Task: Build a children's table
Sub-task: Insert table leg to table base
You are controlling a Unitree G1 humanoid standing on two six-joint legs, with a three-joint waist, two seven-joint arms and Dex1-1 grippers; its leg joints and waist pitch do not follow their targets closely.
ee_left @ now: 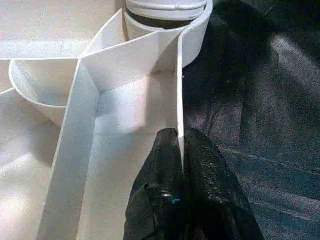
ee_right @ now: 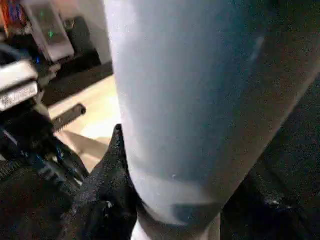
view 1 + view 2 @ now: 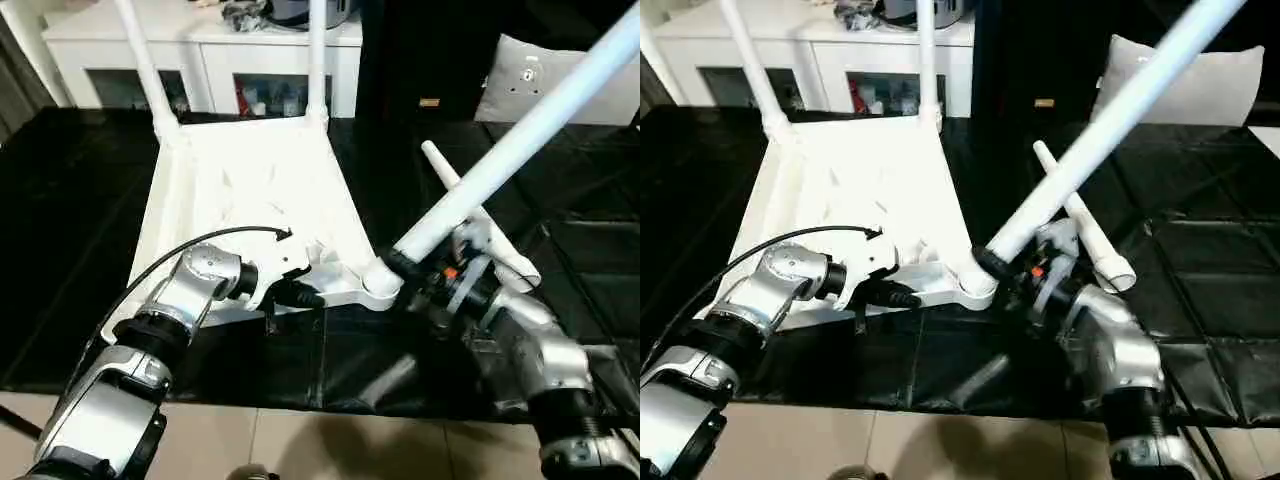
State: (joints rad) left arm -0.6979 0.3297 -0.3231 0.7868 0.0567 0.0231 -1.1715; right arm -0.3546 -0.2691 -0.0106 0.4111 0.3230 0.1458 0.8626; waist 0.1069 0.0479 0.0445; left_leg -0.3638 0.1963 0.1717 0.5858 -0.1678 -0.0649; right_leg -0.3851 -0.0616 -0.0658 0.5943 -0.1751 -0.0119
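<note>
White table top rim pinched in left gripper, leg clamped in right gripper; no legible writing.

Left silver forearm enters from 7 o'clock; left gripper points toward 3 o'clock, black fingers pinched together on a thin edge. Right silver forearm enters from 5 o'clock; right gripper points toward 10 o'clock, fingers clamped half-spread.

Head pair looks forward and down over my forearms; both eyes share the upturned table top on black mat. Left wrist camera sits close on the top's rim. Right wrist camera is pressed up against a leg.
</note>
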